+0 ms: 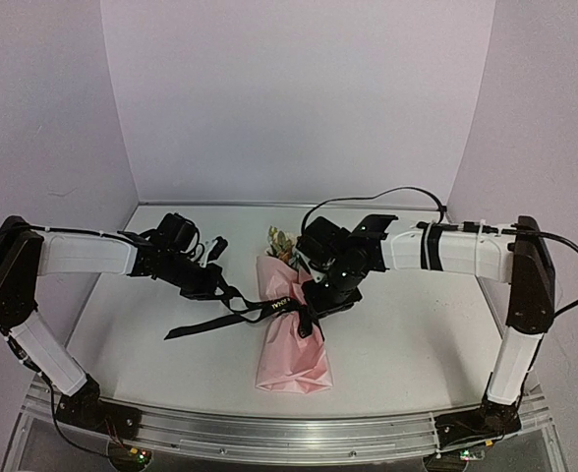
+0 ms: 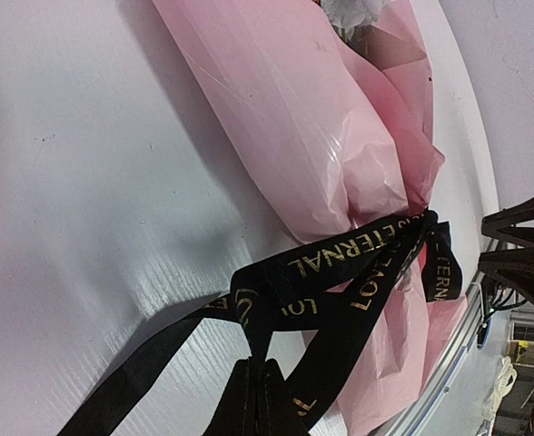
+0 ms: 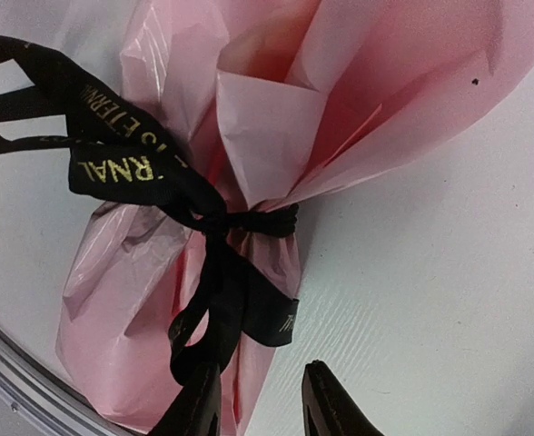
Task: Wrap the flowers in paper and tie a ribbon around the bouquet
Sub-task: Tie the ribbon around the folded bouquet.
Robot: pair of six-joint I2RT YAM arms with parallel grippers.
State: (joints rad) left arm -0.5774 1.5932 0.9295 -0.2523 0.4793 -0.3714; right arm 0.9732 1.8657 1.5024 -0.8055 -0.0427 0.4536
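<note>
A white table (image 1: 417,344) with a soft sheen is enclosed by plain pale lilac walls, a far wall (image 1: 299,98), a left wall (image 1: 43,118) and a right wall (image 1: 554,118), and a metal rail (image 1: 289,433) runs along its near edge.

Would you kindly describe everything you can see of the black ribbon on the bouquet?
The ribbon is a narrow black band that looks like satin, printed with gold lettering. It is knotted tightly around the pink paper bouquet, cinching the wrap. From the knot, strands run to the shut left gripper, which pinches them. One loose tail lies on the white table. A short loop and tail end beside one finger of the open right gripper.
</note>
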